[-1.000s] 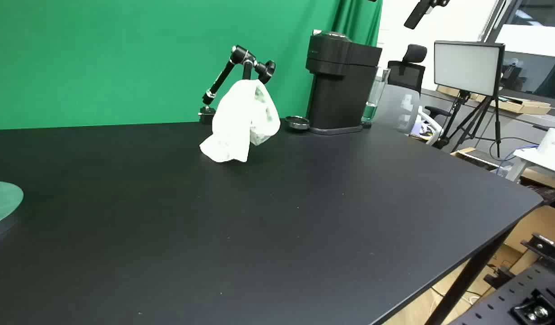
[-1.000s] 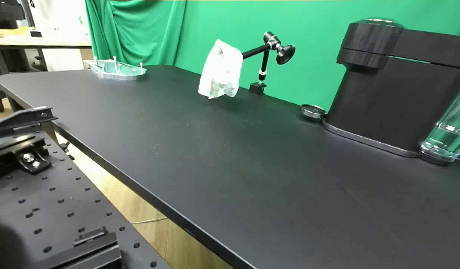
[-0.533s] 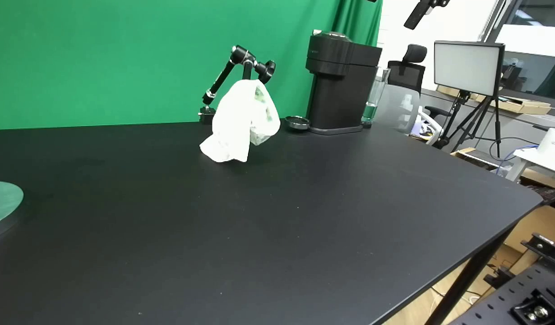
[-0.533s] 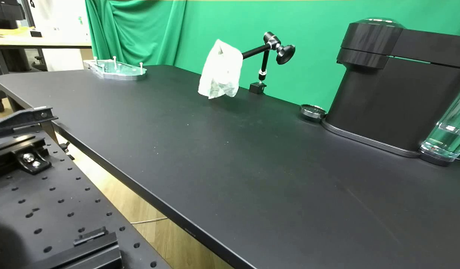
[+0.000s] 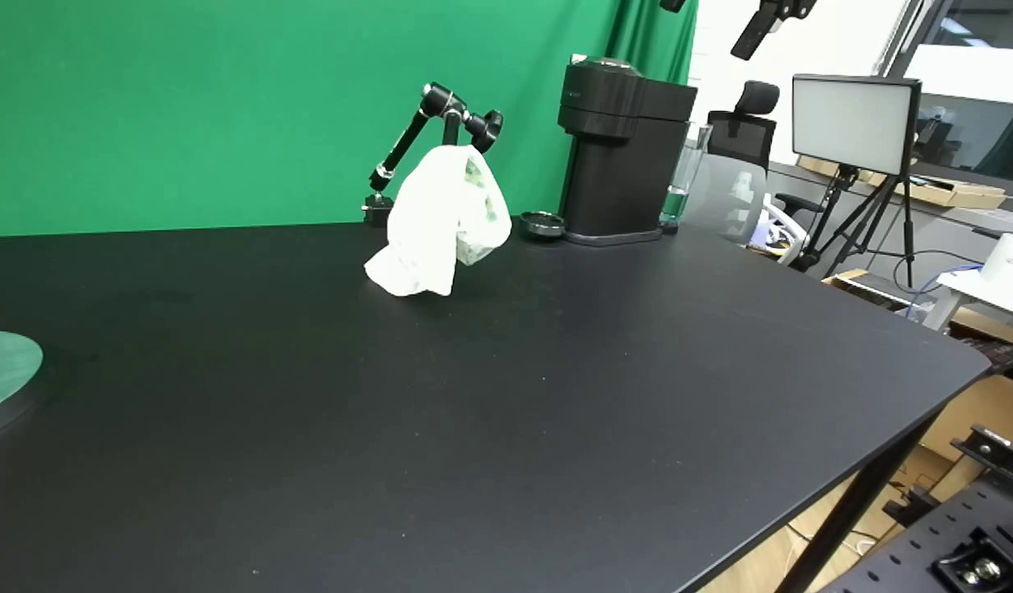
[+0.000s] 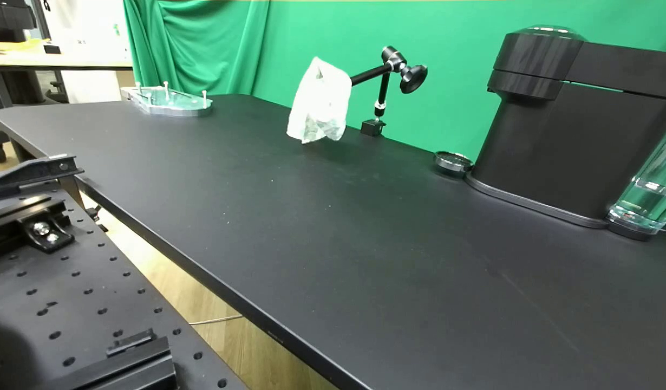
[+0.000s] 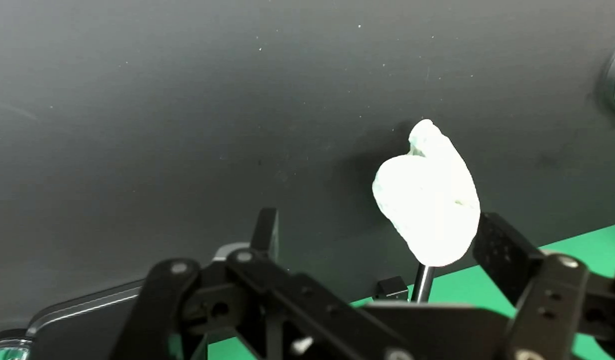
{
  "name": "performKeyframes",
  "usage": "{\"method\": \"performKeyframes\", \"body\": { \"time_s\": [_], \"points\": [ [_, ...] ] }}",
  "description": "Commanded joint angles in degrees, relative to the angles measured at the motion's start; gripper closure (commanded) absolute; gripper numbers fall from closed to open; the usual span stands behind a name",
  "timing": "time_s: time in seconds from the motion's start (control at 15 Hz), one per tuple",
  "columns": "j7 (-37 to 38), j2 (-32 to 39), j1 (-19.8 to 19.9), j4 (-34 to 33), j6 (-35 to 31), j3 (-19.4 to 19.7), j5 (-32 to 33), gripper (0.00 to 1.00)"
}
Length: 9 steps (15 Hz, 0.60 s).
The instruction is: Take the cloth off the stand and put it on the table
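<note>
Guessing this is the approach: hand (image 7: 379,220) spread wide, nothing gripped, white cloth (image 7: 432,205) draped on the articulated stand (image 6: 384,89). Next it probably needs to line up, then pinch.

White cloth (image 5: 441,218) shows pale green patches, black stand (image 5: 407,140) with silver accents, black counter (image 5: 490,412) flecked with white, solid green backdrop (image 5: 226,115), black fingers (image 7: 505,252).

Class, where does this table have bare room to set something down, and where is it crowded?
Free: the broad stretch of table in front of the cloth and coffee machine; between cloth and clear pegged plate. Crowded: the back edge, with stand, round dish and coffee machine.
</note>
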State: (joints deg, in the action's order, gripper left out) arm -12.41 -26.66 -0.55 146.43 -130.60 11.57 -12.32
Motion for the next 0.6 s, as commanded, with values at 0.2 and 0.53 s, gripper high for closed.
{"method": "performKeyframes", "body": {
  "time_s": [0.2, 0.53],
  "points": [
    [-1.7, 11.5, -2.4, -6.4, -4.1, -3.6, -1.3, 0.00],
    [-6.9, 19.5, -4.3, -12.0, -2.1, -7.1, 0.3, 0.00]
  ]
}}
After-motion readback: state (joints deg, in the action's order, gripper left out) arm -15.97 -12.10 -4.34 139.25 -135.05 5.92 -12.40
